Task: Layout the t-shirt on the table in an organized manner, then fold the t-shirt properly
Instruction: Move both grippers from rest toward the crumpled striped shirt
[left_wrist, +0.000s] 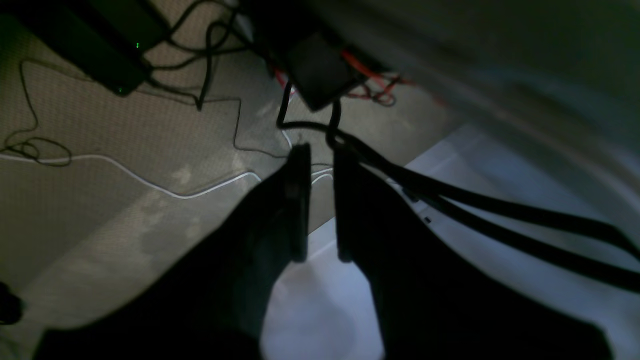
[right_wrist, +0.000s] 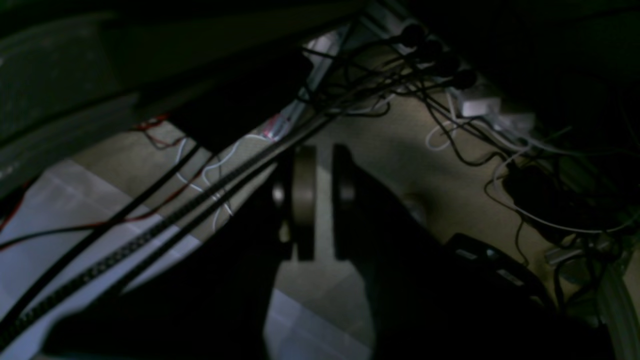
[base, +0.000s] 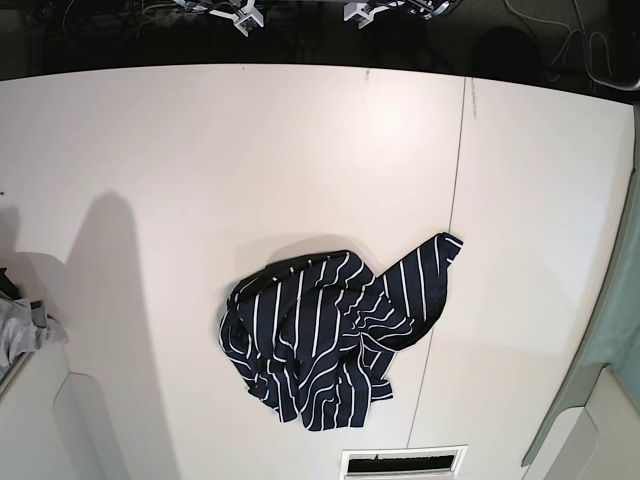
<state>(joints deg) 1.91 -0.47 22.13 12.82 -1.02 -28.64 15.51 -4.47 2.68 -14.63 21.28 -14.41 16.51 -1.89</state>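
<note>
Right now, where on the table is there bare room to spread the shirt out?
The table is bare across its far half and left side, and right of the dark seam. The crumpled t-shirt fills the near centre; a grey cloth sits at the left edge.

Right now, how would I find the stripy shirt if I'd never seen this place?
Look at the big white table. Near its middle, just left of the thin dark seam line, lies the t-shirt, crumpled in a heap. It is dark navy with thin white stripes, unlike the small plain grey cloth at the table's left edge.
</note>
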